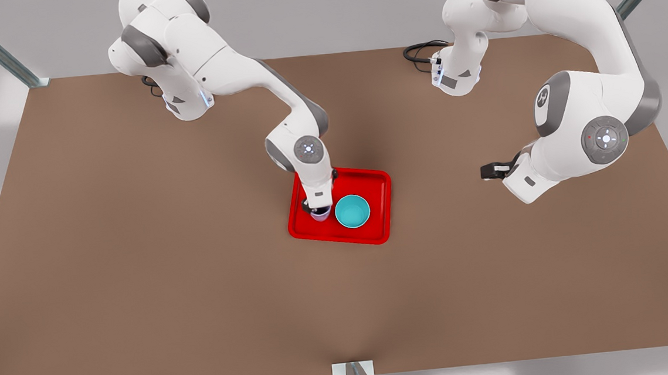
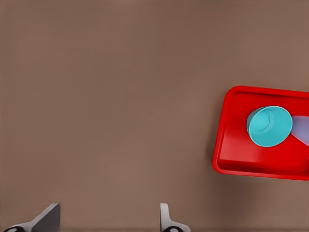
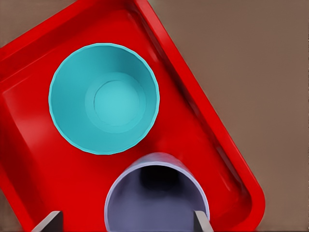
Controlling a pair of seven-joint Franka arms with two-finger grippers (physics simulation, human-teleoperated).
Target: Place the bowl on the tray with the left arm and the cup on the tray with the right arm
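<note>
The right end effector [image 1: 320, 211] stands low over the tray [image 1: 380, 208], its fingers [image 3: 202, 221] set either side of the cup [image 1: 321, 214]; whether they press it I cannot tell. The lavender cup sits upright near the tray's rim, just beside the teal bowl [image 1: 352, 211], which rests on the tray too. The left end effector [image 1: 490, 170] hangs open, well off the tray over bare brown surface [image 1: 139, 254], with open room all around.

No readable text or labels.
</note>
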